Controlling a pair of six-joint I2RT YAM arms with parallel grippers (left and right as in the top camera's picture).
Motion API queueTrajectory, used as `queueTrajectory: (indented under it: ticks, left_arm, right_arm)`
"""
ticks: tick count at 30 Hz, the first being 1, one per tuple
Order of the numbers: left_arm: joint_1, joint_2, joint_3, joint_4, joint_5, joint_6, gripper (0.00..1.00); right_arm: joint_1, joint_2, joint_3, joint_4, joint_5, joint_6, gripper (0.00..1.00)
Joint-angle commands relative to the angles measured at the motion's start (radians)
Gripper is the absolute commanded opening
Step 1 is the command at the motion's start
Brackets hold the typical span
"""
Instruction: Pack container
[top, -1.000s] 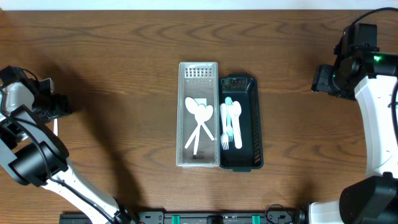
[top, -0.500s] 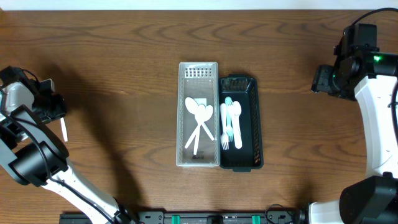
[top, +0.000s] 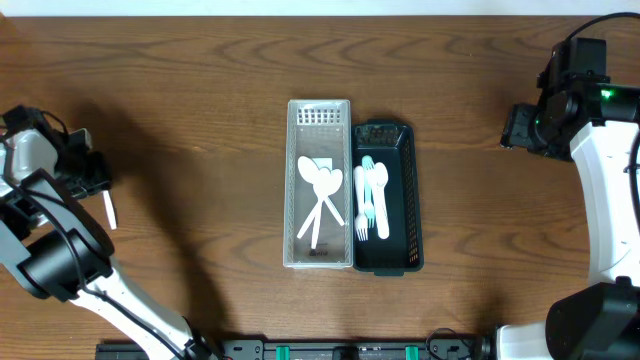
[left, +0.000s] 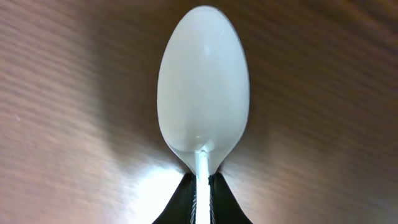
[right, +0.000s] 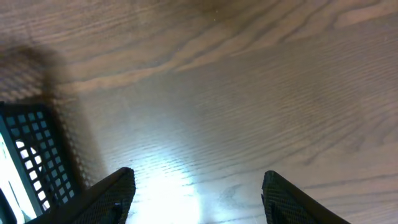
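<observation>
Left gripper (top: 88, 172) is pinched tight on the handle of a white plastic spoon (left: 204, 87), out at the far left of the wooden table (top: 200, 90). The clear tray (top: 291, 180) holding white spoons lies well apart toward my right, and the dark basket (top: 412, 200) touches its far side. The spoon's long axis runs roughly parallel to the tray's. My right gripper (right: 198, 198), nearer the basket, has its fingers spread and holds nothing. The spoon looks glossy, thin and light.
</observation>
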Motion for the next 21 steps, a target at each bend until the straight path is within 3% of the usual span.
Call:
queueTrajectory:
  ticks: [1,6,11,16,21]
  left_arm:
    - [-0.088,-0.183,0.002,-0.029,0.014,-0.044,0.06]
    - [-0.272,-0.41,0.002,-0.081,0.014,-0.109,0.06]
    - [-0.563,-0.58,0.002,-0.14,0.014,-0.23,0.06]
    - [-0.867,-0.616,0.002,-0.14,0.014,-0.368,0.06]
    - [-1.073,-0.56,-0.012,-0.108,0.008,-0.46,0.06]
  right_arm:
    - [-0.007,-0.001,0.007,0.014,-0.001,0.011,0.69]
    - [-0.007,-0.001,0.007,0.04,-0.001,0.011,0.69]
    - [-0.007,-0.001,0.007,0.056,-0.001,0.011,0.69]
    - [-0.008,-0.001,0.007,0.057,-0.001,0.011,0.69]
    - [-0.007,0.0,0.005,0.056,-0.001,-0.009,0.7]
